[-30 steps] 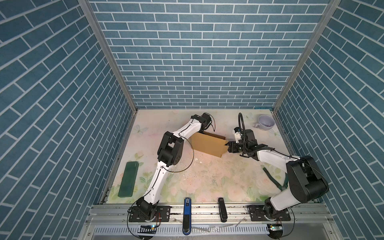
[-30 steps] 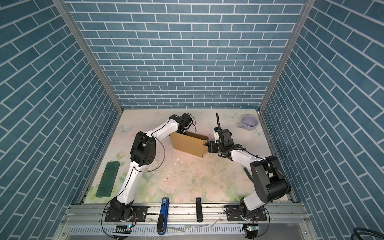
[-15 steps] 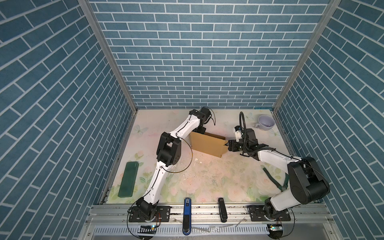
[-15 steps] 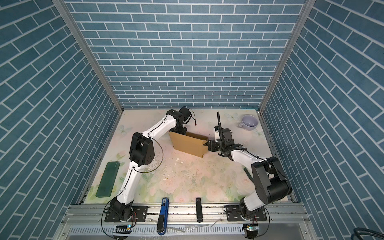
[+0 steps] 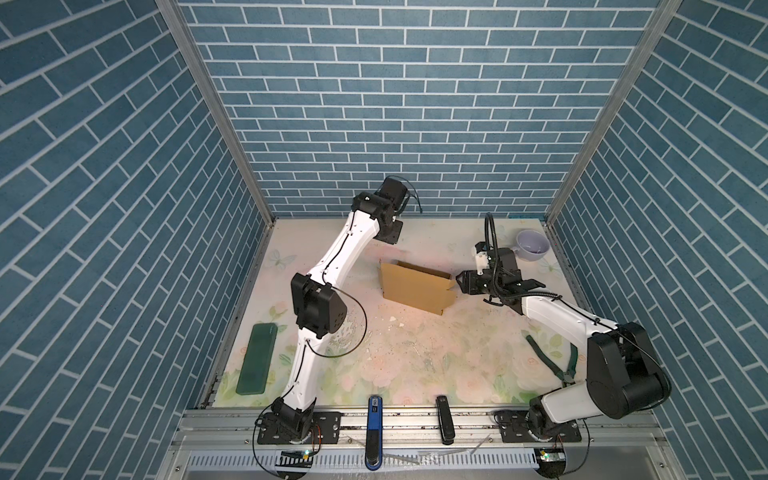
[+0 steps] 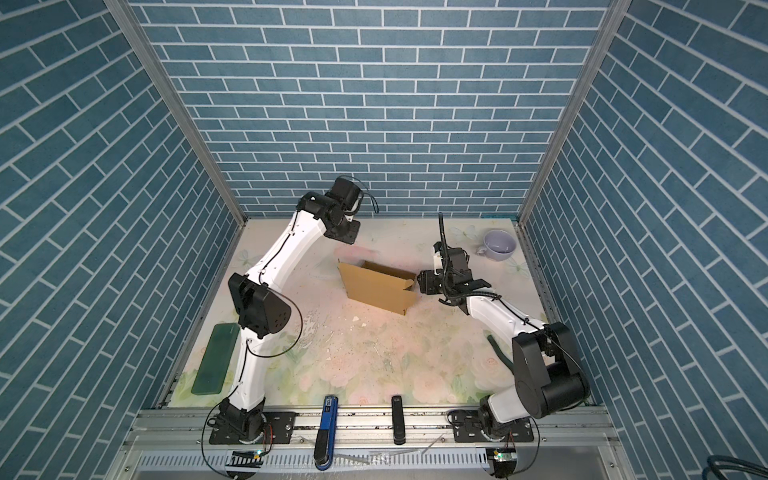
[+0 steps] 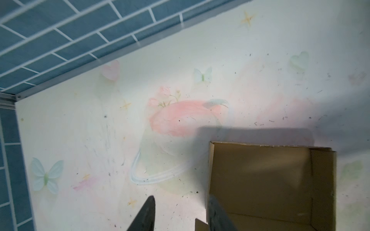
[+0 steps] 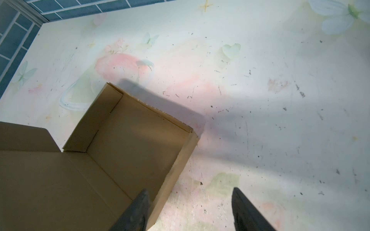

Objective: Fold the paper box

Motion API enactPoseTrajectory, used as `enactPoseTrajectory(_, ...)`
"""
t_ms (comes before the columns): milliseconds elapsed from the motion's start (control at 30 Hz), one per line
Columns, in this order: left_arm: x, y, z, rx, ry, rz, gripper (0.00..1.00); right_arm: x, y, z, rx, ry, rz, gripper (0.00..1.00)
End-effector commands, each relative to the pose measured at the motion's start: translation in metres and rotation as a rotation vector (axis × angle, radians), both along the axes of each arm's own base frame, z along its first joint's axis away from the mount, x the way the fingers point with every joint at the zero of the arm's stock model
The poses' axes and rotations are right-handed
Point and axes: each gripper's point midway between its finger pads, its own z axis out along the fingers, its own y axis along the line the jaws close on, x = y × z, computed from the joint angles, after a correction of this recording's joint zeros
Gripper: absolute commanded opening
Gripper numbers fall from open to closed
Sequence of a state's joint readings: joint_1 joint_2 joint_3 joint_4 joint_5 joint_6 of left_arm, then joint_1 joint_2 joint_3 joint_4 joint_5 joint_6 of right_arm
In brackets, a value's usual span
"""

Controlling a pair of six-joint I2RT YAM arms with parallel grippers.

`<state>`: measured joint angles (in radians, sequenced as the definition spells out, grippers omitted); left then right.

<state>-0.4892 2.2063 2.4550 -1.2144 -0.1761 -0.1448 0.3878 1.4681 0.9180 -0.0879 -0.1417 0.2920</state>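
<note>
The paper box (image 5: 413,286) (image 6: 376,286) is brown cardboard standing on the table mat as a shallow open tray, with one tall panel raised on its near side. My left gripper (image 7: 181,212) hangs well above the box's back left corner (image 5: 390,235), open and holding nothing. One of its fingers (image 7: 217,215) shows over the inside of the box wall (image 7: 260,180). My right gripper (image 8: 190,208) (image 5: 463,282) (image 6: 424,284) is open at the box's right end. It straddles the right side wall (image 8: 176,170), which runs next to one finger (image 8: 138,212).
A lavender cup (image 5: 532,245) (image 6: 500,245) stands at the back right. A flat green case (image 5: 257,357) lies at the front left and a green-handled tool (image 5: 552,357) by the right arm. On the front rail lie a blue tool (image 5: 375,419) and a black one (image 5: 444,419).
My left gripper has opened, let go of the box's left end, and risen toward the back wall. The box has stayed where it was, and the right gripper has risen a little.
</note>
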Motion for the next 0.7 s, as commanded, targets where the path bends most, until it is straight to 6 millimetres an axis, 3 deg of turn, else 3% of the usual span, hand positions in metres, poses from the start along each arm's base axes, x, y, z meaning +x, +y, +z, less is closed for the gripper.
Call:
enactPoseTrajectory(0, -0.020, 0.011, 0.040, -0.043, -0.044, 0.024, 0.42, 0.005, -0.005, 0.020, -0.007, -0.003, -0.026, 0.65)
enactPoseTrajectory(100, -0.040, 0.015, 0.053, -0.073, -0.065, 0.037, 0.40, 0.007, -0.004, 0.026, -0.004, -0.005, -0.021, 0.65)
enactPoseTrajectory(200, -0.064, 0.019, 0.051, -0.108, -0.071, 0.054, 0.39, 0.009, 0.000, 0.026, -0.008, -0.005, 0.002, 0.65)
enactPoseTrajectory(533, -0.161, 0.032, -0.011, -0.173, -0.013, 0.140, 0.35, 0.021, 0.008, 0.021, -0.009, 0.050, 0.051, 0.63)
enactPoseTrajectory(667, -0.188, 0.034, -0.030, -0.189, 0.002, 0.177, 0.33, 0.025, 0.016, 0.019, 0.002, 0.069, 0.100, 0.62)
